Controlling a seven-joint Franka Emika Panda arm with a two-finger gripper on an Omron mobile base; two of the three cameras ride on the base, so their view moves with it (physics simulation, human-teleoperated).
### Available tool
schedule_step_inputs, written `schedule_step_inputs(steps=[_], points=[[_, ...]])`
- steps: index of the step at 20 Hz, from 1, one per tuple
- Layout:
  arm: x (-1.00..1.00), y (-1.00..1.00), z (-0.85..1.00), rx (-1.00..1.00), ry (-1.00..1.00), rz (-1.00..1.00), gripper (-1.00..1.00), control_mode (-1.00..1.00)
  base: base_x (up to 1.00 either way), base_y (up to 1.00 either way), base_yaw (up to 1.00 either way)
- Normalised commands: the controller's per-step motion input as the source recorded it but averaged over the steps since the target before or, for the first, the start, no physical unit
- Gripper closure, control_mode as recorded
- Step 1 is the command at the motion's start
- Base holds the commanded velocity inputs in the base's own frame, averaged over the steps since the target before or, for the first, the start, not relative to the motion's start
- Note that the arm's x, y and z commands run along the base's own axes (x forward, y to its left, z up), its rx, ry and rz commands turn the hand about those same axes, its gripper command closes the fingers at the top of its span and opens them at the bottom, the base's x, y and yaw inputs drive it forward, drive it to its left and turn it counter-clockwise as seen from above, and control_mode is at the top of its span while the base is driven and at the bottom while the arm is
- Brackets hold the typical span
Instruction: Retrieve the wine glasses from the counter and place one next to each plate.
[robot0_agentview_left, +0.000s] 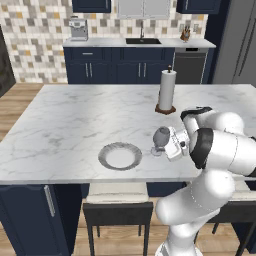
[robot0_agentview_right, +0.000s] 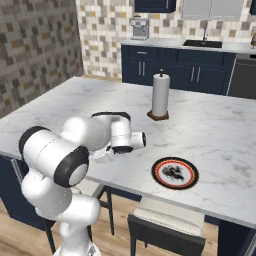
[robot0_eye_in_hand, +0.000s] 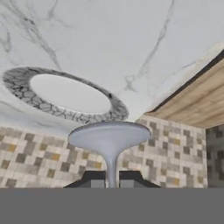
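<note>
My gripper (robot0_agentview_left: 164, 145) is shut on the stem of a clear greyish wine glass (robot0_agentview_left: 161, 136) over the marble island, just right of the white plate with the grey patterned rim (robot0_agentview_left: 120, 156). The glass is tilted, its foot low by the island top; I cannot tell whether it touches. In the rolled hand view, the round foot of the wine glass (robot0_eye_in_hand: 109, 135) rises from between my fingertips, gripper (robot0_eye_in_hand: 112, 183), with that plate (robot0_eye_in_hand: 65, 94) beyond it. The red-rimmed plate (robot0_agentview_right: 175, 173) lies near the island's front edge. The counter (robot0_agentview_left: 110, 43) with its black sink runs along the back wall.
A paper-towel roll (robot0_agentview_left: 167, 92) stands upright on the island behind the glass. A coffee machine (robot0_agentview_left: 78, 29) and a knife block (robot0_agentview_left: 186, 34) sit on the back counter. Stools (robot0_agentview_left: 118, 200) are tucked under the island's front edge. Wooden floor lies to the left.
</note>
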Motion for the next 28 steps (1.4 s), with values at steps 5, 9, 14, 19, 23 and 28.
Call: schedule_step_inputs(steps=[5, 9, 14, 19, 23, 28], points=[[0.47, 0.00, -0.34, 0.00, 0.00, 0.00, 1.00, -1.00, 0.00, 0.00, 0.00], [0.38, 0.00, -0.36, 0.00, 0.01, 0.00, 1.00, -1.00, 0.00, 0.00, 0.00], [0.28, 0.00, -0.39, 0.00, 0.01, 0.00, 1.00, -1.00, 0.00, 0.00, 0.00], [0.38, -0.01, -0.35, 0.00, 0.00, 0.00, 1.00, -1.00, 0.00, 0.00, 0.00], [0.44, -0.02, -0.36, -0.01, 0.00, 0.00, 1.00, -1.00, 0.00, 0.00, 0.00], [0.25, -0.03, -0.47, -0.01, 0.00, 0.00, 1.00, -1.00, 0.00, 0.00, 0.00]])
